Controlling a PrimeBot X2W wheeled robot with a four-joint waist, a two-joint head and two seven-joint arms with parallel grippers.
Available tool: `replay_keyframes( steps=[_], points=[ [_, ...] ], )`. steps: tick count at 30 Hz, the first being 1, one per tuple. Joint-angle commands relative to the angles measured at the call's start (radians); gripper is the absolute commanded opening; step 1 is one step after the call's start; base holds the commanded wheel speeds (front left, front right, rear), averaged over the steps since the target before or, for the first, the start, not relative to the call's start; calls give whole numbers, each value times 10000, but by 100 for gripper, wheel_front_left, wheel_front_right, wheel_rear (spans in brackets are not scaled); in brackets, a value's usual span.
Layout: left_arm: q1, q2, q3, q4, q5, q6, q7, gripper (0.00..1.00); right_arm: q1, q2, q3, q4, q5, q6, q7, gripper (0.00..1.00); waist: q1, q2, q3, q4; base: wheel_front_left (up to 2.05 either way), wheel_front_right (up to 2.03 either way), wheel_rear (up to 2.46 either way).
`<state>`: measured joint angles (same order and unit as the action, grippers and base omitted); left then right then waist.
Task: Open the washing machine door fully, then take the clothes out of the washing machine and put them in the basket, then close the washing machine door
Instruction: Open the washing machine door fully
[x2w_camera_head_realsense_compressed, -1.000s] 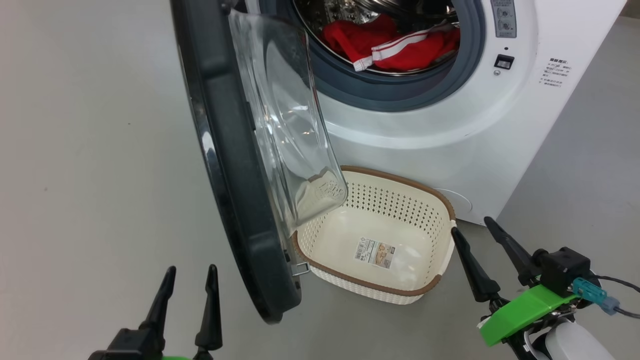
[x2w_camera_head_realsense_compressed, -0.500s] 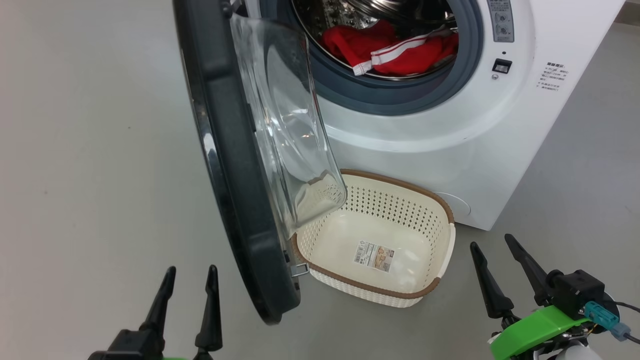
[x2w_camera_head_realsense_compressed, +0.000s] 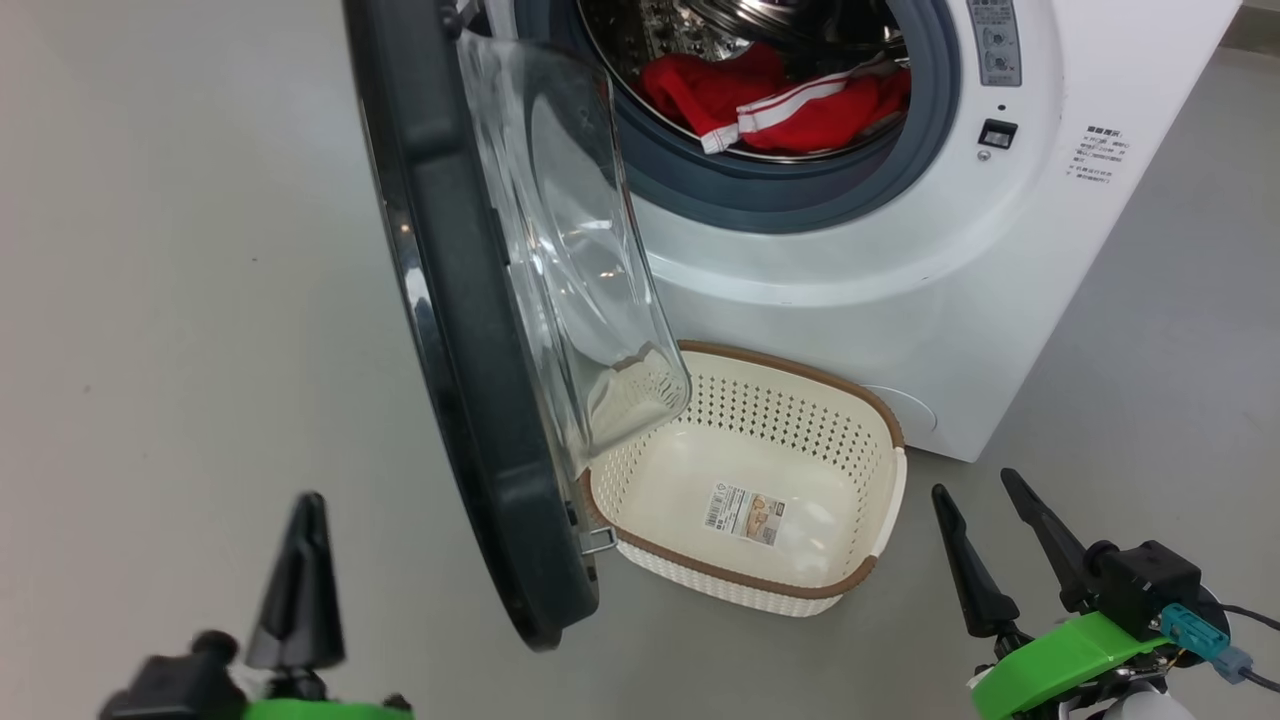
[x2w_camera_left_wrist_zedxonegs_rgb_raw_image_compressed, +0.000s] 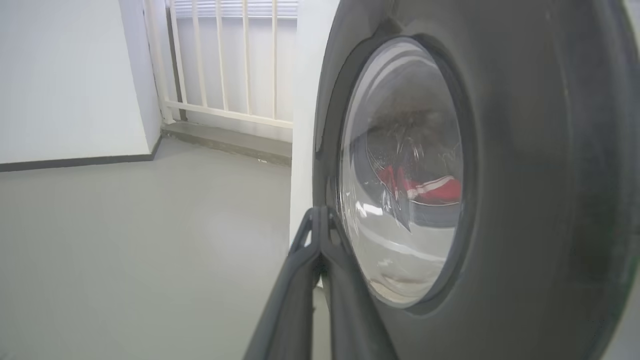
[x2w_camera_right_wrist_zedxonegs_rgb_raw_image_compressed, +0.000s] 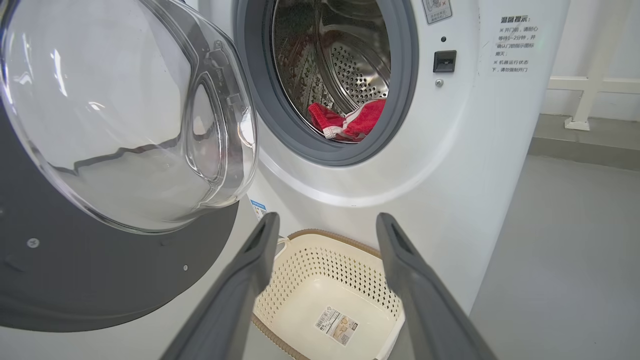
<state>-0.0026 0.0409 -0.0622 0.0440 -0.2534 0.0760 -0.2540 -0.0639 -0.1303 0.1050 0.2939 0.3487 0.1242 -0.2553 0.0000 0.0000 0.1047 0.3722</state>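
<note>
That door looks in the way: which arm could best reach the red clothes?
Probably right: the right gripper is open on the drum side of the door; the left gripper is shut, outside it.

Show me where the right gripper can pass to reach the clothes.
Free: the drum mouth right of the washing machine door, above the basket; bare floor right of the basket. Crowded: the door's glass bowl overhangs the basket's left end.

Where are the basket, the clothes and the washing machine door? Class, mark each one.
basket (x2w_camera_head_realsense_compressed: 790, 420): head view, perforated back wall.
clothes (x2w_camera_head_realsense_compressed: 830, 120): head view, red fabric in the middle of the pile.
washing machine door (x2w_camera_head_realsense_compressed: 455, 300): head view, dark ring frame.
</note>
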Motion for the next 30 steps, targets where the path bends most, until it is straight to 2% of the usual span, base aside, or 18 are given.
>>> replay_keyframes(
  steps=[1,4,7,10,13,18,20,25,30],
  points=[
    [-435,93,585,-766,-43,154,-78,0,-49,-39,169,-265,-101,65,-64,100,0,0,-12,-8,0,0,0],
    [-649,93,763,-1902,-38,302,-78,0,-54,-25,145,-265,-95,65,-64,100,0,0,-2,-7,0,0,0],
    [-856,93,521,-3170,61,352,-78,0,-100,-32,126,-283,-102,65,-64,100,0,0,58,-14,0,0,0],
    [-915,93,-209,-4107,319,334,-78,0,-160,-41,148,-323,-98,65,-64,100,0,0,110,-58,0,0,0],
    [-853,93,-1433,-4388,544,217,-78,0,-210,-50,177,-351,-82,65,-64,100,0,0,160,-96,0,0,0],
    [-758,93,-3417,-3720,295,91,-78,0,-282,-30,211,-372,-73,65,-64,100,0,0,240,-156,0,0,0],
    [-750,93,-3653,-3508,130,122,-78,0,-293,-23,217,-375,-74,65,-64,100,0,0,258,-168,0,0,0],
    [-812,93,-4383,-1979,-160,263,-78,0,-379,-23,269,-387,-79,65,-64,100,0,0,349,-248,0,0,0],
    [-1039,93,-4174,-829,-588,708,-78,0,-415,-44,264,-410,-54,65,-65,100,0,0,370,-313,0,0,0]
  ],
)
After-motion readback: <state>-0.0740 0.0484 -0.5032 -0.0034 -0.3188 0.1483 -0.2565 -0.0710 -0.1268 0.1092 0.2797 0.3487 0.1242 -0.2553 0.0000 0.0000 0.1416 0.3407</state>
